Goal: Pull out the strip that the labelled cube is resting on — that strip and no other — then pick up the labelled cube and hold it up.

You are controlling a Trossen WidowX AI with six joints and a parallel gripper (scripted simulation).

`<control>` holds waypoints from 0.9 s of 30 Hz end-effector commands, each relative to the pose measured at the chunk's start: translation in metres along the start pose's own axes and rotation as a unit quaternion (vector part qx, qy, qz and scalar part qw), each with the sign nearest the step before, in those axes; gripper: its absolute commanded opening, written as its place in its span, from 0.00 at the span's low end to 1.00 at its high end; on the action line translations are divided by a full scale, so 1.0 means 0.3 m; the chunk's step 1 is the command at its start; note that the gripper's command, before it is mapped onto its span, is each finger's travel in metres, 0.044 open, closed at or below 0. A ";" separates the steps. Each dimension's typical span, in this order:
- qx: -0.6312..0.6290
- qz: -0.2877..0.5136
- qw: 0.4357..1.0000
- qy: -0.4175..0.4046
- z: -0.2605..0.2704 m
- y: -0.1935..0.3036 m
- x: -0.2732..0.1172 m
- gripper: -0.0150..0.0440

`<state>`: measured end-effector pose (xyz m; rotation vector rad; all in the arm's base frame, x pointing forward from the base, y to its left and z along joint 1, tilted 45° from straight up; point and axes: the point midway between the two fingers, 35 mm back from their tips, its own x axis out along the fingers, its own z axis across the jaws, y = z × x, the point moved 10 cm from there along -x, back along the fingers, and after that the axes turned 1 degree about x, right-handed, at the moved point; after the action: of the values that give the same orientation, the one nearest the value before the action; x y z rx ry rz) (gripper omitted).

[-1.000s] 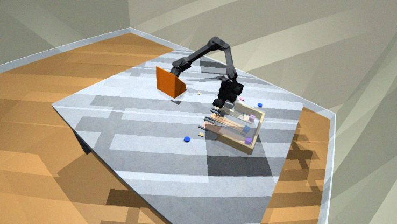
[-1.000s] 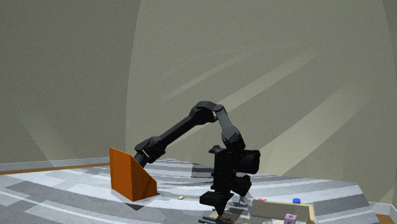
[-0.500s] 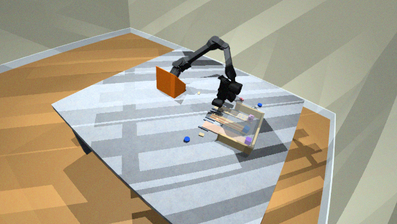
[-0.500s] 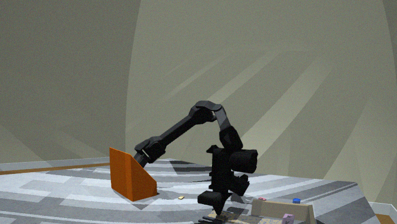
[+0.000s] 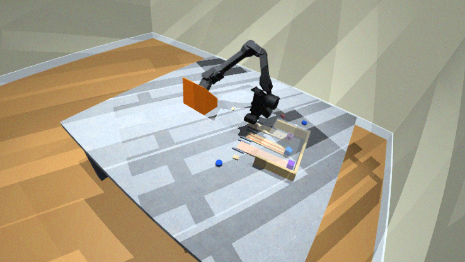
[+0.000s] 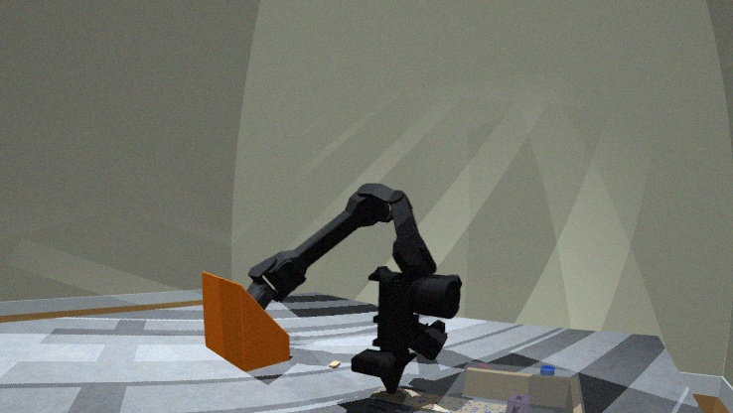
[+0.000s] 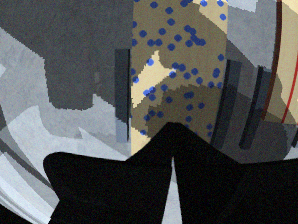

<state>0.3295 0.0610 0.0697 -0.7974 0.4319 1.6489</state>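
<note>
- Claw [image 5: 254, 122] [image 6: 392, 388] [image 7: 172, 128], top view: it points down by the open end of a pale-walled tray [image 5: 275, 167] [image 6: 516, 384], which stands toward the table's [image 5: 146, 143] [image 6: 128, 363] [image 7: 20, 90] right corner, nearer the wall-side edge than the left corner. The labelled cube [image 5: 290, 136] [image 6: 517, 403], mauve, is inside the tray, at the far end of the spotted strip [image 5: 278, 133] [image 6: 477, 407] [image 7: 175, 52]. A blue cube [image 5: 288, 150] sits by the end of the red-lined strip [image 5: 265, 143] [image 7: 291, 75], and a purple cube [image 5: 290, 163] on the pink strip [image 5: 255, 152]. One blue disc [image 5: 218, 162] lies outside, on the left-corner side.
- Exterior view: the claw's tip is down low at the spotted strip; whether it touches, I cannot tell. Dark letters, one a K, show on the labelled cube. An orange panel [image 5: 198, 97] [image 6: 238, 323] stands upright by the arm's foot, well apart from the tray.
- Wrist view: the fingers are narrow, drawn together at their tips, with nothing visible gripped. They are over the spotted strip, between dark rails [image 7: 122, 95] [image 7: 226, 105].
</note>
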 end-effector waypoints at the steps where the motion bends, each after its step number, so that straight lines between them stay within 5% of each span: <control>1: 0.001 0.007 1.000 -0.001 0.000 0.034 0.012 0.25; 27: 0.002 0.008 1.000 -0.001 -0.001 0.166 0.014 0.25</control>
<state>0.2911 0.0511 0.0637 -0.7970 0.4310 1.6459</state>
